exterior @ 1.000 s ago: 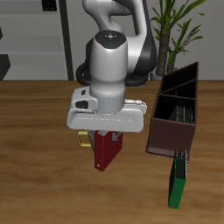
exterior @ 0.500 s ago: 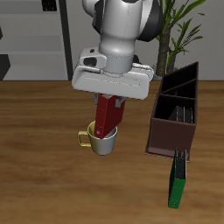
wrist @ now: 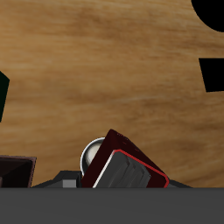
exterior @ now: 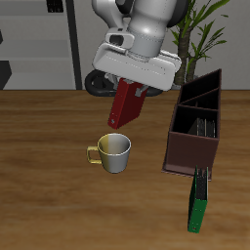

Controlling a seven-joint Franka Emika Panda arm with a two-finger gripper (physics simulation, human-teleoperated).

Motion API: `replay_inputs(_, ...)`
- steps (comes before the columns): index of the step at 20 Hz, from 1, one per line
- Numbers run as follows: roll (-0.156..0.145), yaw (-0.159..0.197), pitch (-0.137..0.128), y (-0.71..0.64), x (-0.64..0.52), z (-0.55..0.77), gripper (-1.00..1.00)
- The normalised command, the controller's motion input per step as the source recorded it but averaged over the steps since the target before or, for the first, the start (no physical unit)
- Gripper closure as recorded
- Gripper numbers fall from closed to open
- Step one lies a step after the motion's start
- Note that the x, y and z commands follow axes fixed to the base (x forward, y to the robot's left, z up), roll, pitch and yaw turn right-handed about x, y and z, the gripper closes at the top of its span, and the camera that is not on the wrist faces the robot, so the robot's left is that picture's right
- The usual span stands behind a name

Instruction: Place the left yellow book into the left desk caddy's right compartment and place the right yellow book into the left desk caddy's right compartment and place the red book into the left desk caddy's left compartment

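My gripper (exterior: 134, 88) is shut on the red book (exterior: 124, 105), which hangs tilted high above the table, over the mug and beside the caddy. In the wrist view the red book (wrist: 127, 164) shows dark red with a grey face. The left desk caddy (exterior: 194, 133) is a long dark-brown open-top box with partitions. Two thin grey-looking books (exterior: 203, 129) stand inside one of its sections, the front one as far as I can tell. The end section (exterior: 185, 154) farthest from the table's front edge looks dark inside.
A grey mug (exterior: 113, 153) with a yellow handle stands below the gripper; it also shows in the wrist view (wrist: 94, 154). A green book (exterior: 198, 201) leans at the caddy's front end. A plant and shelves stand behind the table.
My gripper has risen with the red book, moved back and toward the caddy. The book has tilted and the mug has come fully into view.
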Motion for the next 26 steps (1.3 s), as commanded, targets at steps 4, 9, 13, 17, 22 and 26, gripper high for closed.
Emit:
replay_inputs(4,0.001,-0.066,-0.036,0.31,-0.41,0.04,1.0)
replay_inputs(9,0.016,-0.004,-0.06,0.35,-0.48,0.04,1.0)
replay_inputs(13,0.023,0.042,-0.084,0.36,-0.48,0.06,1.0)
replay_inputs(17,0.014,-0.048,0.028,0.19,-0.29,-0.09,1.0)
replay_inputs(22,0.037,-0.084,-0.013,0.23,-0.33,-0.18,1.0)
replay_inputs(26,0.081,-0.021,-0.047,0.35,-0.67,-0.22,1.0)
